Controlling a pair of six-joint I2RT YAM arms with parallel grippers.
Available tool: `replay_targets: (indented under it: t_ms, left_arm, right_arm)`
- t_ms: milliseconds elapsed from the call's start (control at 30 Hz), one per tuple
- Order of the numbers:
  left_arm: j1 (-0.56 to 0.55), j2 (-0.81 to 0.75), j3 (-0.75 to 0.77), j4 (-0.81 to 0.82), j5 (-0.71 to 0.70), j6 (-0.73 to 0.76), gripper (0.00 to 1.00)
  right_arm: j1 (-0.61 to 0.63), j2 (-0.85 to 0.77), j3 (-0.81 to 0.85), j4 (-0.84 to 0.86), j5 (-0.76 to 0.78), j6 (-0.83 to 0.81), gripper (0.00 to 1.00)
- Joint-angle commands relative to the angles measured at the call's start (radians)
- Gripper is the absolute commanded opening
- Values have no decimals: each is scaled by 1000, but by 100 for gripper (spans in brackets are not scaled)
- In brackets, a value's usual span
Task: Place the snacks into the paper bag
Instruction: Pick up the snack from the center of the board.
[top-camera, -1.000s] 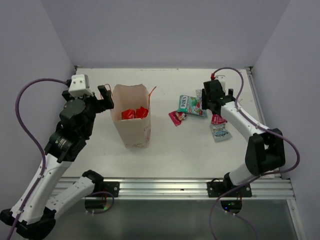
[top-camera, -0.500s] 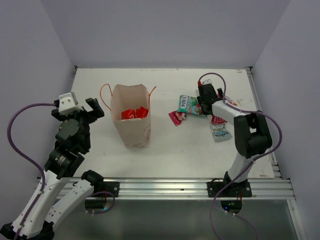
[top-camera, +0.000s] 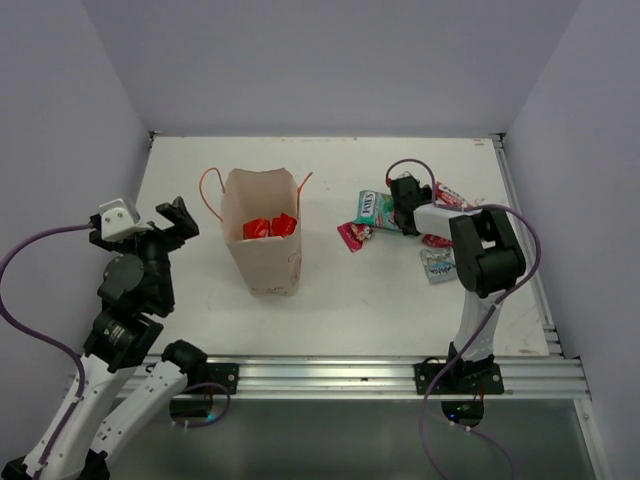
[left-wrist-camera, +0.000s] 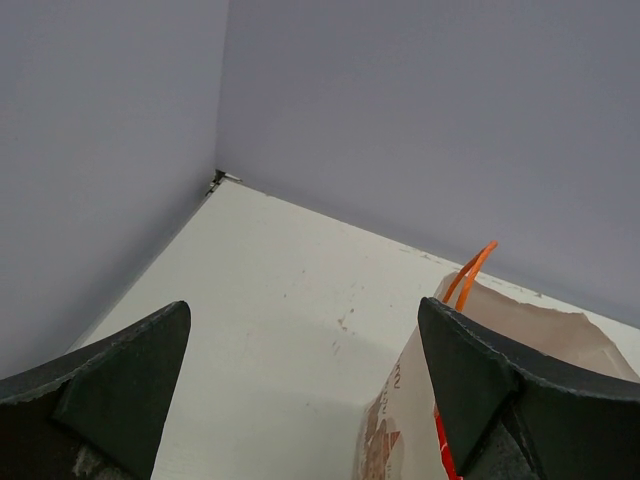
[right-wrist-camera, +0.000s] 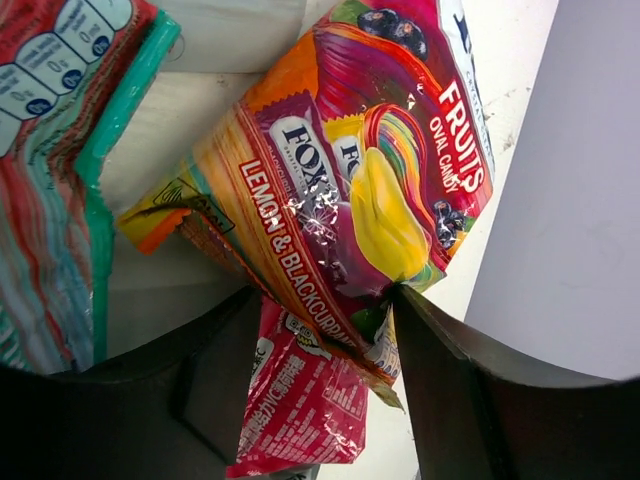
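- Presently, we found the right jaws spread astride one corner of the multicoloured packet, not pinching it; closing on so little film could let it slip.
- A magenta packet lay partly beneath it and the teal packet just beside; either might be caught up too.
- The paper bag stood upright on the bench, well apart to the left, two red packets inside; the left jaws hung spread and empty near it, so a clumsy drop could tip it.

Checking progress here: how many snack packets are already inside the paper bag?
2. One red packet lies at the left inside the paper bag, and a second red packet lies right beside it. Others may be hidden beneath.
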Motion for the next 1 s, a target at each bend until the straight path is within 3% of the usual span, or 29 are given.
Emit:
replay_targets:
  t_ms: [0, 200, 233, 400, 500, 967]
  left_arm:
    - [1, 2, -10, 63, -19, 6, 100]
    - [1, 2, -18, 69, -18, 9, 100]
    - [1, 2, -20, 69, -16, 9, 100]
    - [1, 8, -21, 71, -12, 10, 100]
    - [1, 12, -21, 72, -5, 11, 100]
    - [1, 25, -24, 75, 18, 18, 100]
  right_arm:
    - [-3, 51, -3, 34, 19, -38, 60]
    - [2, 72, 8, 23, 9, -38, 29]
    - [5, 60, 10, 20, 9, -38, 19]
    - [11, -33, 14, 3, 4, -23, 4]
    - [17, -118, 48, -34, -2, -16, 0]
    - [126, -432, 243, -276, -20, -41, 0]
